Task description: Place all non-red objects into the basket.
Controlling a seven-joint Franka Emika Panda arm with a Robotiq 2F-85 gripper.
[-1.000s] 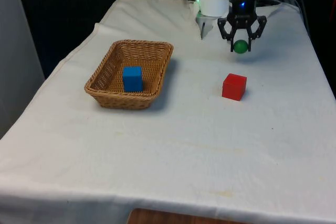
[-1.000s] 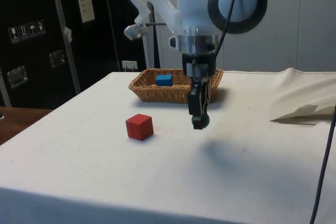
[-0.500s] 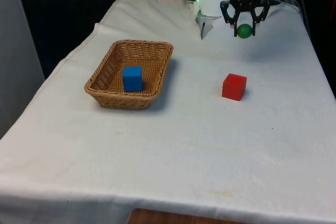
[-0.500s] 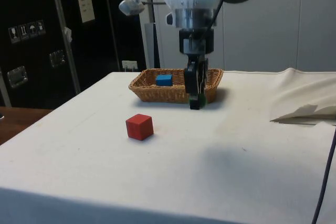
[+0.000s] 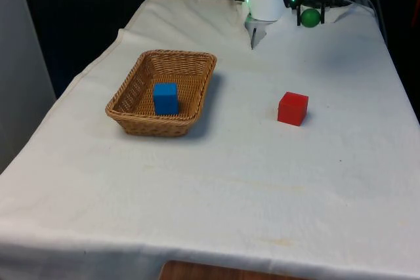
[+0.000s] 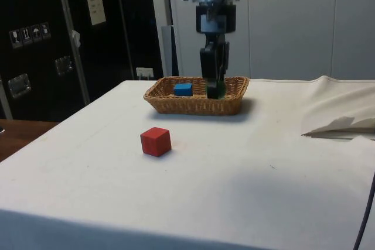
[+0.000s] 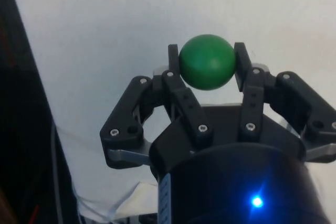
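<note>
My gripper [image 5: 311,16] hangs high over the table's far end, shut on a green ball [image 5: 310,17]. The wrist view has the green ball [image 7: 207,62] pinched between the two black fingers of the gripper [image 7: 207,64]. Seen from the side, the gripper [image 6: 215,89] is well above the cloth and stands before the basket [image 6: 170,102], with a sliver of the green ball [image 6: 219,92] at the fingertips. The wicker basket [image 5: 133,109] lies at the front view's left and holds a blue cube [image 5: 166,98]. A red cube [image 5: 293,108] rests on the cloth at the front view's right.
A fold of loose white cloth [image 6: 340,115] is bunched up in the side view, away from the basket. Open cloth stretches between the basket and the red cube [image 6: 156,141] and across the near half of the table.
The gripper has risen steadily with the green ball in it, straight up from low over the cloth at the table's far end. Basket and cubes have not moved.
</note>
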